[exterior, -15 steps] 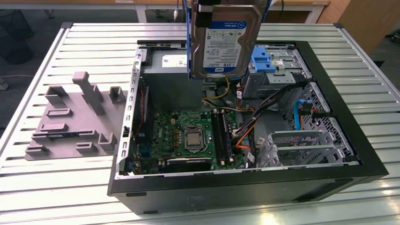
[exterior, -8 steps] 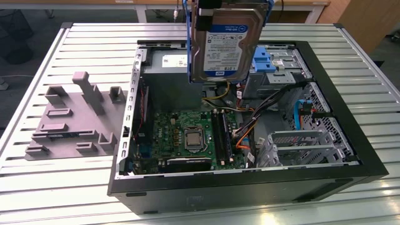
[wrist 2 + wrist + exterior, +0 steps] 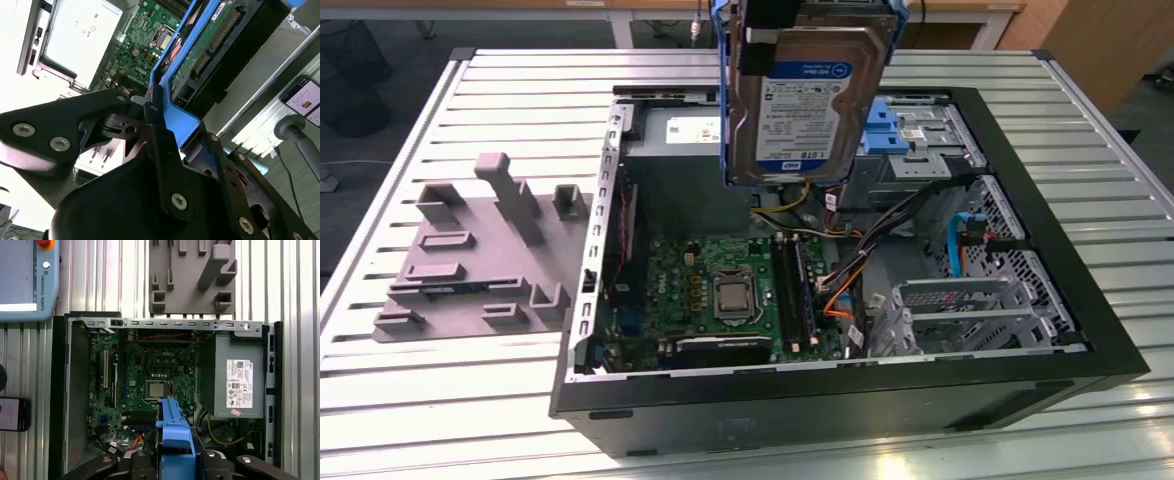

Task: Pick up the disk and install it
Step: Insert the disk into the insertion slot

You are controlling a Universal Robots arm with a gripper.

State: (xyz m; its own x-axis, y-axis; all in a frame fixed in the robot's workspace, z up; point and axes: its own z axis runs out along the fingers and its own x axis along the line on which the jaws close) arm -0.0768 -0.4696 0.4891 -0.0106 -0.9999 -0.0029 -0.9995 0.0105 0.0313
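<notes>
Aloft, the disk was clamped tightly by its blue side rails in the gripper and hung upright above the open computer case. The case was set mid-table, beside a grey fixture plate.

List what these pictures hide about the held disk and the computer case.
- Exterior view: the disk hangs over the computer case; the picture's top edge cuts off the disk's upper end.
- Exterior view: the disk hides the part of the case behind it.
- Second wrist view: the end effector and the disk cover much of the main circuit board.
- First wrist view: the disk is edge-on, so its label cannot be seen.
</notes>
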